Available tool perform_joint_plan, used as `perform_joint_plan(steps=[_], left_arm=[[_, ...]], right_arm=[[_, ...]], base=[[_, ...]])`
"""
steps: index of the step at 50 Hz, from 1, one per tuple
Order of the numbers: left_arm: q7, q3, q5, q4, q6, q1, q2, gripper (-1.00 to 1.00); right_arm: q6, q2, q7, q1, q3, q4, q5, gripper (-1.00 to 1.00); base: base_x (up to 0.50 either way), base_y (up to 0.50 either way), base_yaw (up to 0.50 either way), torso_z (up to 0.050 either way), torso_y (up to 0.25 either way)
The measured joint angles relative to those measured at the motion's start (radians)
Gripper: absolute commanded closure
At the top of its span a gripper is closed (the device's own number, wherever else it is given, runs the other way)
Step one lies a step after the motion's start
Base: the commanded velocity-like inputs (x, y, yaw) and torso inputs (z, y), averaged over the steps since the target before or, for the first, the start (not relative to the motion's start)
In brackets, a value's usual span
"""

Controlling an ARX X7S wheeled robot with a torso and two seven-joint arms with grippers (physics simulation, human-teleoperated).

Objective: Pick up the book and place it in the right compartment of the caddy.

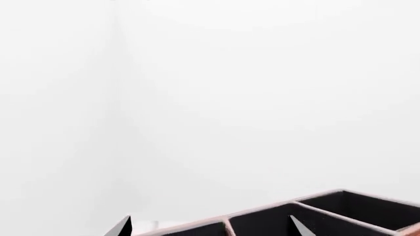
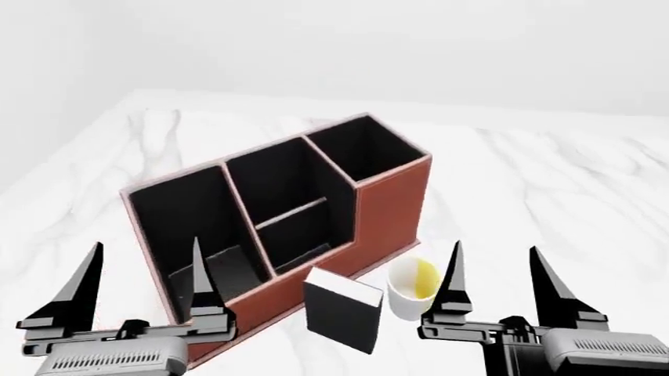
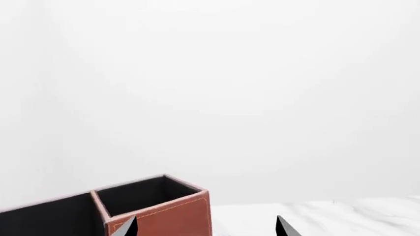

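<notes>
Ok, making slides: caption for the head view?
Both open grippers, left and right, hover before the caddy; book stands beside mug.

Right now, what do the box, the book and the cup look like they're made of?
Box: leather-look red-brown shell, pale stitched edges, matte black lining. Book: black hardcover, white page edges, likely paper. Cup: smooth white, yellow inside, perhaps ceramic; a render leaves that open.

Left gripper (image 2: 146, 283) and right gripper (image 2: 499, 283): each bears two black, tapering, blade-like fingers on a black crossbar with a grey ribbed housing.
</notes>
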Motion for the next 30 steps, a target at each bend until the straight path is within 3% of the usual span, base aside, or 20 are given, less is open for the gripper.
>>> perform_joint_plan(steps=[30], left_arm=[[-0.022, 0.018, 0.000, 0.002, 0.002, 0.002, -0.020, -1.00]], right_arm=[[0.005, 0.022, 0.030, 0.002, -0.020, 0.001, -0.009, -1.00]], base=[[-0.05, -0.01, 0.50, 0.000, 0.000]])
